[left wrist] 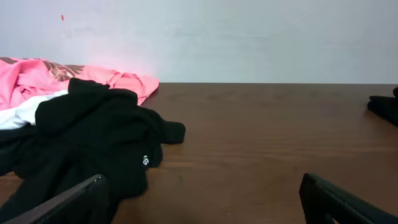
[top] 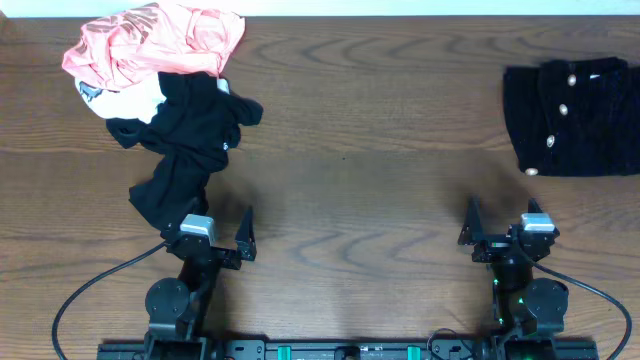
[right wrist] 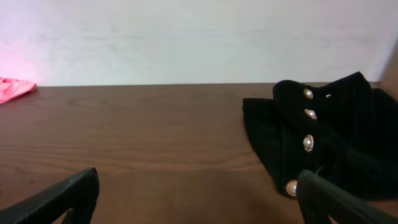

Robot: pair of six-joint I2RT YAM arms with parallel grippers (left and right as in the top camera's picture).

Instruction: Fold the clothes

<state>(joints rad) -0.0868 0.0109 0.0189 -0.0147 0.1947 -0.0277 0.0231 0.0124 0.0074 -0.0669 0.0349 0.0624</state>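
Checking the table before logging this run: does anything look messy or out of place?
At the left, the salmon-pink garment and a thin black garment lie crumpled in one overlapping heap, the black one trailing toward the near edge. The buttoned black garment at the right lies flat, roughly squared. Nothing looks spilled or damaged.

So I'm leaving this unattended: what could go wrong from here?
The left claw sits open beside the thin black top, which overlaps the pink garment; it may snag the wrong clothes. The buttoned knit lies far right, running out of the overhead view, so the right claw might grip it poorly or drag it askew.
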